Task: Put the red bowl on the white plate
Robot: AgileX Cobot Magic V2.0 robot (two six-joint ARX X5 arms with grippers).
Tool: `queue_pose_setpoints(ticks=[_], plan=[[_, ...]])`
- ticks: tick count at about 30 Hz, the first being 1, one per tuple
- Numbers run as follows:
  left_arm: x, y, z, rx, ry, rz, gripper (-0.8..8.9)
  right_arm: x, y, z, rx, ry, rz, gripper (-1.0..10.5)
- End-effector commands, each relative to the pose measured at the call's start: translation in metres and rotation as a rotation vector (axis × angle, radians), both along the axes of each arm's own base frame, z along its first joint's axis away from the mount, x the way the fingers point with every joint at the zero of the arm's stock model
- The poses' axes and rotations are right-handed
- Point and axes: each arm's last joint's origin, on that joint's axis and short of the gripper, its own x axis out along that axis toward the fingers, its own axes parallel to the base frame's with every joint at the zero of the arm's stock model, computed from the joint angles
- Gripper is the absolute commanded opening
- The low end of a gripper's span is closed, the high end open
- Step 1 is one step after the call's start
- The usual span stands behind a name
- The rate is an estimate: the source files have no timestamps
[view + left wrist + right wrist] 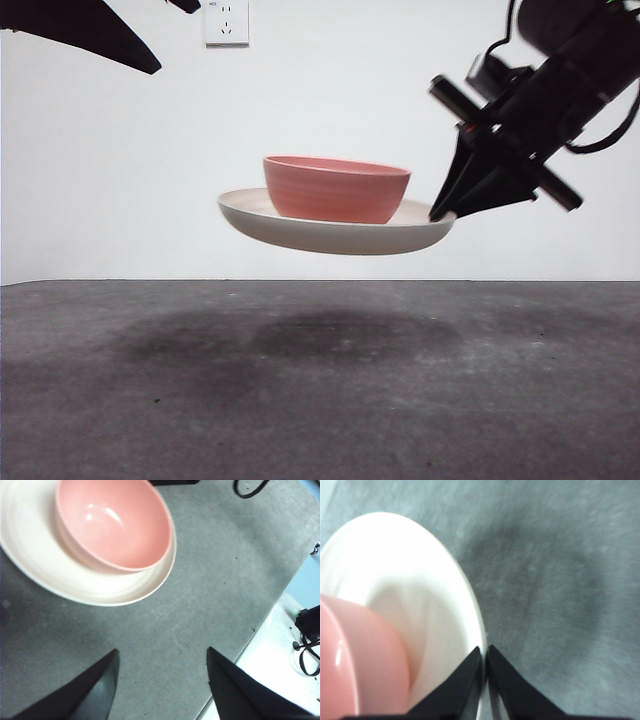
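Note:
The red bowl (337,188) sits upright inside the white plate (300,228). The plate hangs level in the air, well above the grey table. My right gripper (443,212) is shut on the plate's right rim and carries it; in the right wrist view the jaws pinch the rim (483,656) with the plate (410,580) and the bowl (360,665) beside them. My left gripper (162,655) is open and empty, raised high and apart from the plate (75,582) and bowl (115,522), which show below it. In the front view it shows as a dark tip (100,30) at the top left.
The grey table mat (320,380) lies under the plate, with the plate's shadow on it. A white wall with a socket (226,20) stands behind. The left wrist view shows the mat's edge and a white surface with black cables (305,645).

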Motion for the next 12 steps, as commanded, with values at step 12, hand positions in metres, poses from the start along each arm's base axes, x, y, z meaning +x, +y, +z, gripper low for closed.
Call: queue_pose_setpoints(ticks=[12], plan=[[0.0,-0.002,0.002,-0.002,-0.011,-0.016,2.79,0.032,0.037,-0.058,-0.04,0.136,0.054,0.1]])
